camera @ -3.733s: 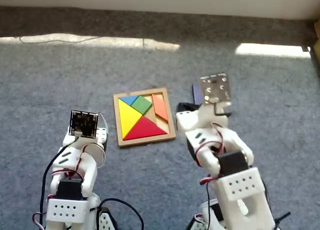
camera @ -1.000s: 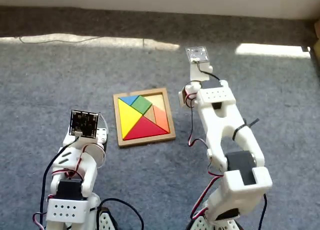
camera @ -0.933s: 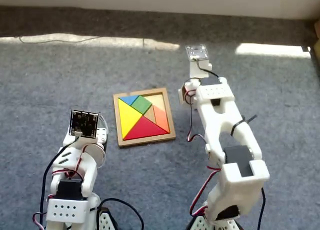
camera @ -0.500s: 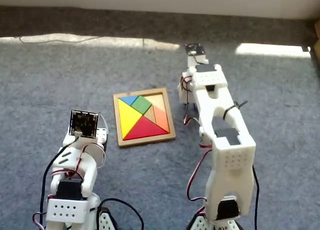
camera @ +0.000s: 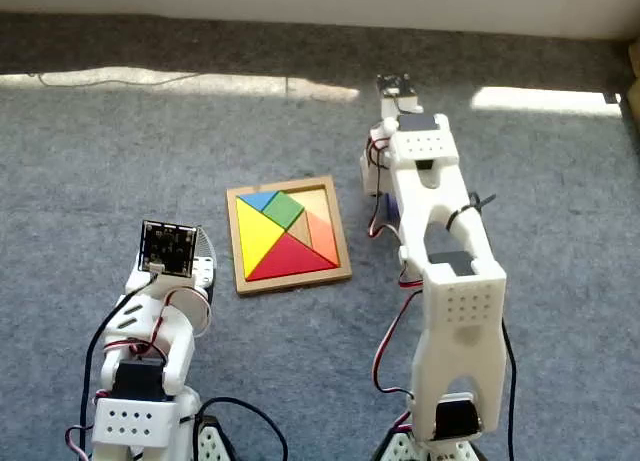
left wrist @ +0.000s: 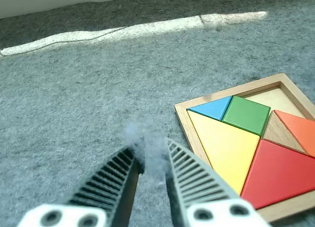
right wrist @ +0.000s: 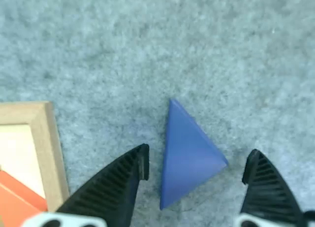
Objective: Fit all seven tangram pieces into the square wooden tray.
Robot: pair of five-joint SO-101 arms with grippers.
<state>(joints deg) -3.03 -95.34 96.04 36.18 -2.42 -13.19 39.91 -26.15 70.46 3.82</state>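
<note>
Jaws of right gripper spread wide, empty; I see blue triangle on carpet between them, long edge facing one jaw, corner facing other. Tray just beside. Left gripper farther off, barely parted, empty.

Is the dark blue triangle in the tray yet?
Out: blue triangle lies on carpet beside the tray, between the open right gripper.
</note>
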